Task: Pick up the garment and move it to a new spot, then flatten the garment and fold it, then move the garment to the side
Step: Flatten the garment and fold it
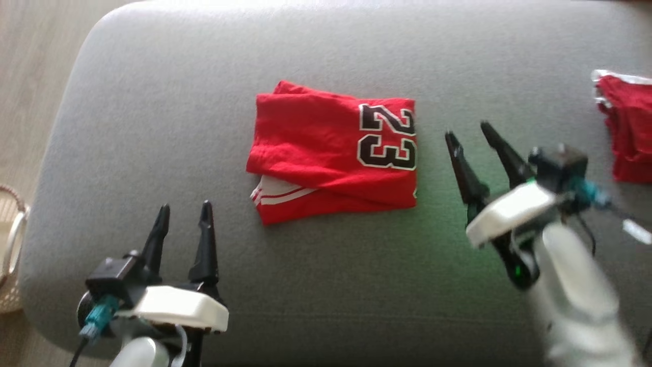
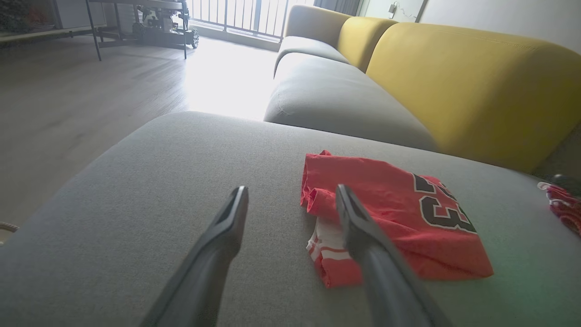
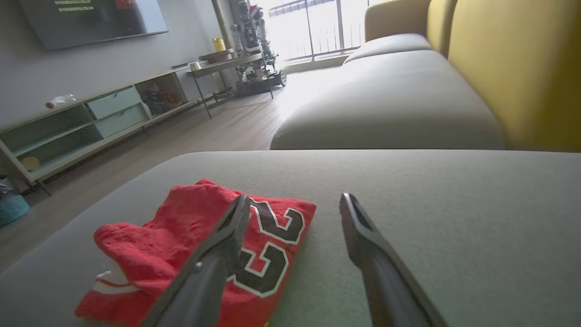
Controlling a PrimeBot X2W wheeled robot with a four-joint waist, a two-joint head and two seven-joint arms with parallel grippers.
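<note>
I am working in a home living room. Evidence: a grey-cushioned sofa (image 2: 345, 95) with yellow backrests (image 2: 467, 86), a wall-mounted television (image 3: 93, 20) above a low shelf unit (image 3: 81, 129), a wood plank floor (image 2: 91, 100), and a railed balcony window (image 2: 240, 16) admitting daylight.

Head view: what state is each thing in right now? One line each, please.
Red jersey: folded, lying on the grey cushion, number 23 up, not held.
Left gripper: jaws open, empty, clear of the jersey.
Right gripper: jaws open, empty, just off the jersey's right edge.
Second red garment: folded, at the cushion's right side, untouched.
</note>
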